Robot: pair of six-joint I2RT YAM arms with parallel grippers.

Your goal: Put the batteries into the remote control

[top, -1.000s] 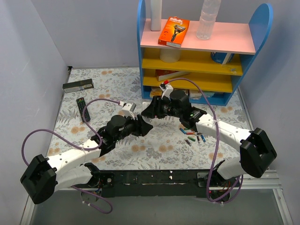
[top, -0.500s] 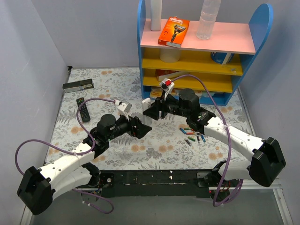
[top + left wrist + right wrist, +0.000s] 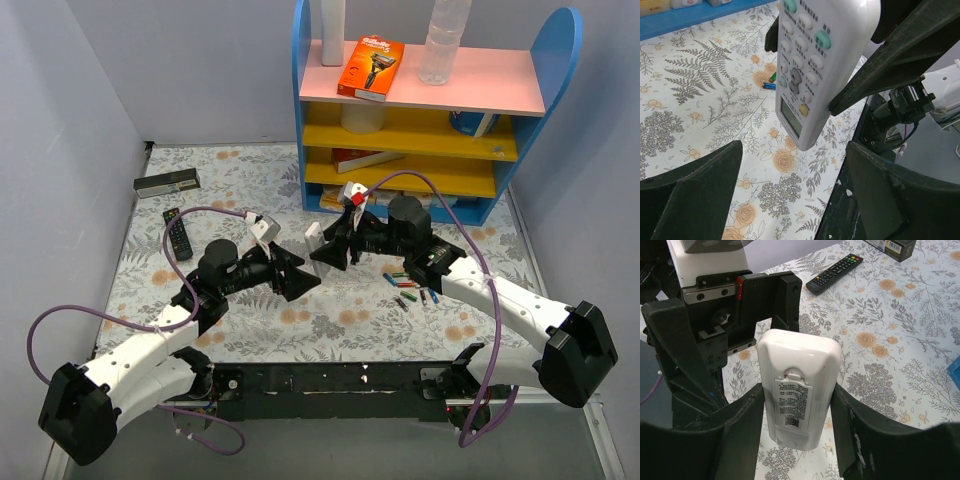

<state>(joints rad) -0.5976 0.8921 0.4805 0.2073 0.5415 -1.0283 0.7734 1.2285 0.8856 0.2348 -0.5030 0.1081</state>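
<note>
The white remote control (image 3: 797, 392) is held in the air between my right gripper's (image 3: 797, 432) fingers, with its labelled back cover in place and facing the right wrist camera. Its button face shows in the left wrist view (image 3: 810, 65). In the top view its white tip (image 3: 313, 231) sticks out of my right gripper (image 3: 330, 247). My left gripper (image 3: 795, 200) is open and empty just below and short of the remote, and shows in the top view (image 3: 297, 277). The batteries (image 3: 410, 290) lie loose on the floral mat to the right; some show in the left wrist view (image 3: 771, 82).
A black remote with coloured buttons (image 3: 178, 235) and a long dark flat box (image 3: 167, 183) lie at the left of the mat. A blue shelf unit (image 3: 430, 110) with a razor box and bottles stands at the back. Purple cables loop over both arms.
My left gripper has risen a little, beside the remote, and now stands open. My right gripper has shifted slightly right, still holding the remote.
</note>
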